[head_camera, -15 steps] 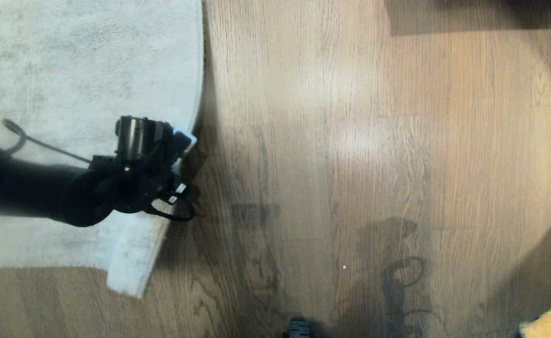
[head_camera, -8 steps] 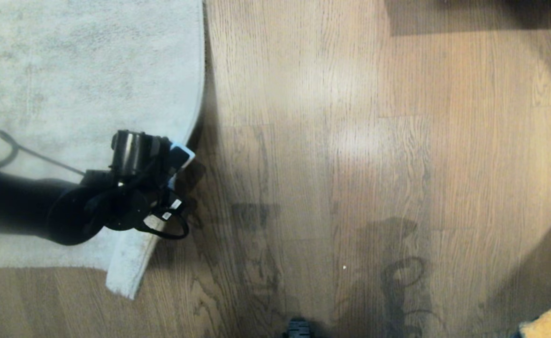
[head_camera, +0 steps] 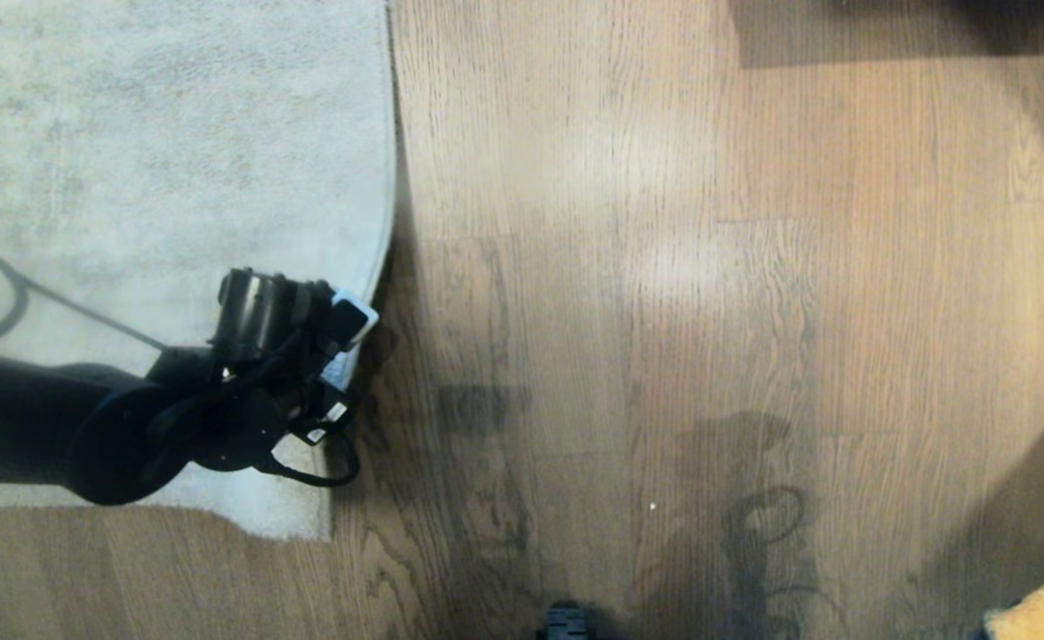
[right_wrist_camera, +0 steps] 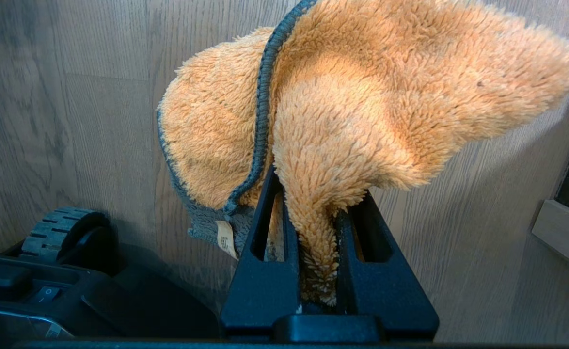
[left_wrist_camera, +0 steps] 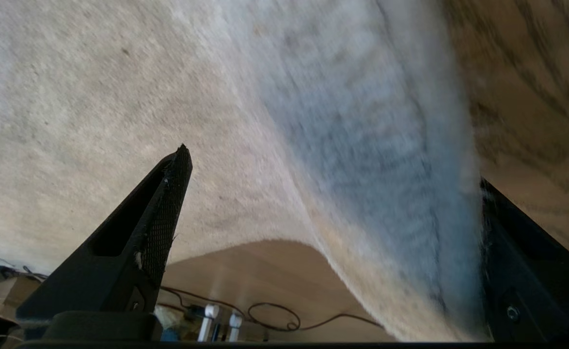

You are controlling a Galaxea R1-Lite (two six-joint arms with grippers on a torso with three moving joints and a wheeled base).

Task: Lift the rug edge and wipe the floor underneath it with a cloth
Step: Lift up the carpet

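the left gripper [head_camera: 344, 342] hangs over the near right corner of the rug [head_camera: 175, 160], at the rug edge [head_camera: 387, 240] where it meets the floor [head_camera: 664, 311]. in the left wrist view its fingers [left_wrist_camera: 165, 208] stand wide apart, with the rug edge [left_wrist_camera: 386, 194] between them, raised in a soft hump off the floor [left_wrist_camera: 531, 97]; the far finger shows only as a dark wedge at the border, just beside the pile, and whether either finger touches the rug cannot be told. a strip of floor shows under the lifted fold. in the head view the rug corner [head_camera: 295, 520] sticks out over the planks.

the right gripper [right_wrist_camera: 316, 232] sits low beside the robot base [right_wrist_camera: 71, 271], out of the head view. its fingers are narrow, clamped on a fold of the cloth [right_wrist_camera: 362, 106], which bunches up above them, orange and fluffy with a grey stitched hem and a small tag. a bit of cloth [head_camera: 1042, 609] shows at the head view's lower right corner, well apart from the rug.
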